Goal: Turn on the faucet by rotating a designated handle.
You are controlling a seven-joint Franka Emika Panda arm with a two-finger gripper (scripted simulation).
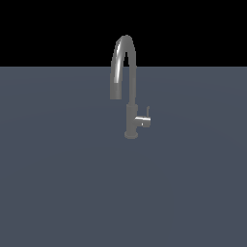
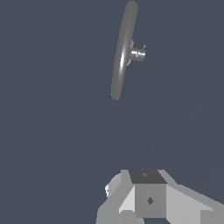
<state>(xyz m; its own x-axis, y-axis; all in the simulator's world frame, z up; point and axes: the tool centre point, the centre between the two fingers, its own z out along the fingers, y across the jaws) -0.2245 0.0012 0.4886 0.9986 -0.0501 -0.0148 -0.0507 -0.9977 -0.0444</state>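
The faucet (image 1: pixel 130 96) stands upright on the flat grey-blue surface, its arched spout curving toward the exterior view's left. The handle (image 1: pixel 143 119) is a short stub sticking out of the lower stem toward the exterior view's right, with a thin lever rising at its tip. The wrist view looks down on the faucet (image 2: pixel 122 52), with the handle (image 2: pixel 138 54) jutting from its side. My gripper (image 2: pixel 146 186) shows only as grey blocks at that picture's edge, well apart from the faucet and touching nothing. Its fingers are not clearly shown. The arm is out of the exterior view.
The faucet stands on a plain grey-blue surface (image 1: pixel 62 183) that runs back to a black background. No other object shows in either view.
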